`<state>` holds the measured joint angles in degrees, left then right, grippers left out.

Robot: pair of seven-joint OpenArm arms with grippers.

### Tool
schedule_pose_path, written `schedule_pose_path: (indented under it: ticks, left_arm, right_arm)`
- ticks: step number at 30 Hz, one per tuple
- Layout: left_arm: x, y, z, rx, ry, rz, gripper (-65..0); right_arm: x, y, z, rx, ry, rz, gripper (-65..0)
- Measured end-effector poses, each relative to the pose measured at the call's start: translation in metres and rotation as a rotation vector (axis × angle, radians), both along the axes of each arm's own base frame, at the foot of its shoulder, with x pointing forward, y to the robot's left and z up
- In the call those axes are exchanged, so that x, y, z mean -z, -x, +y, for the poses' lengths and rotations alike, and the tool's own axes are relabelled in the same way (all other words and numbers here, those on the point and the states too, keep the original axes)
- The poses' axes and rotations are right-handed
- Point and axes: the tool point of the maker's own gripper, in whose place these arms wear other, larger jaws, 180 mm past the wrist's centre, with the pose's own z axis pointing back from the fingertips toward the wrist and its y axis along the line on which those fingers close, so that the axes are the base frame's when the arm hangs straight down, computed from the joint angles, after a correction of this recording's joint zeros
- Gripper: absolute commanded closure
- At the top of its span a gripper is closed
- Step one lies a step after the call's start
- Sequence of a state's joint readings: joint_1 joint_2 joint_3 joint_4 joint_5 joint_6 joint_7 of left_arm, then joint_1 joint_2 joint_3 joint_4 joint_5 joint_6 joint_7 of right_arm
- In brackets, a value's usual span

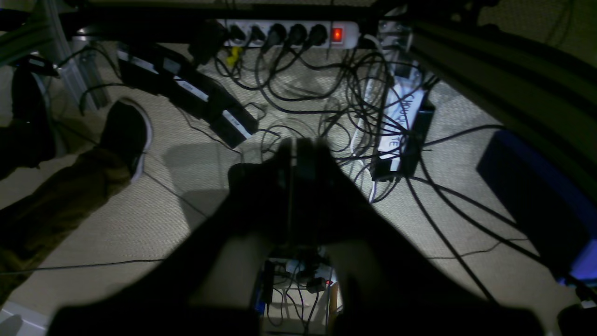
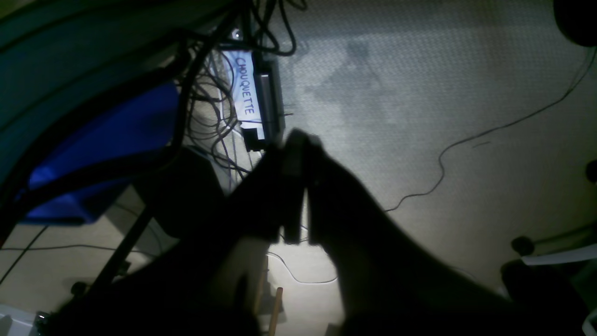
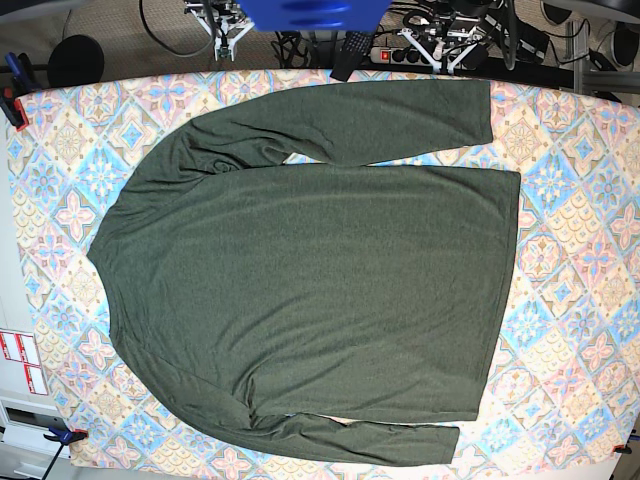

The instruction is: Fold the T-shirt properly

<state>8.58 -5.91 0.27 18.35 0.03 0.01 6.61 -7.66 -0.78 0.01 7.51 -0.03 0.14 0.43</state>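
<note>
Olive-green heathered long-sleeved knit T-shirt: spread flat on the patterned-cloth table, sleeves along the body. Likely light, limp, prone to bunching; best pinched at hem corners or shoulders. Left end effector and right end effector: clenched, empty, over floor.

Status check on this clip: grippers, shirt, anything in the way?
Left gripper and right gripper shut, empty, pointing at the floor. Dark olive-green long-sleeved knit T-shirt flat on the patterned tabletop, unfolded. Nothing on it.
</note>
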Motion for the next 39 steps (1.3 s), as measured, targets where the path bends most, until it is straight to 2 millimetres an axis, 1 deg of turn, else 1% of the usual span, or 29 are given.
schedule_pose_path:
  ticks: [25,28,32,34,36,39]
  left_arm:
    - [0.000,0.002,0.002,0.000,-0.003,0.004,0.0]
    - [-0.002,0.014,0.012,0.006,-0.016,0.014,0.0]
    - [-0.006,0.037,0.039,0.014,-0.057,0.057,0.0]
    - [-0.008,0.045,0.053,0.017,-0.080,0.071,0.0]
    - [-0.012,0.053,0.064,0.023,-0.097,0.078,0.0]
    - [-0.021,0.048,0.074,0.054,-0.111,0.021,0.0]
  right_arm:
    - [0.000,0.001,0.000,0.000,0.000,0.000,0.0]
    - [-0.002,0.011,-0.002,0.000,0.004,-0.003,0.0]
    - [-0.009,0.038,-0.007,-0.004,0.017,-0.008,0.0]
    - [-0.013,0.050,-0.009,-0.005,0.021,-0.009,0.0]
    - [-0.017,0.057,-0.011,-0.006,0.026,-0.015,0.0]
    - [-0.022,0.060,-0.013,-0.010,0.032,-0.039,0.0]
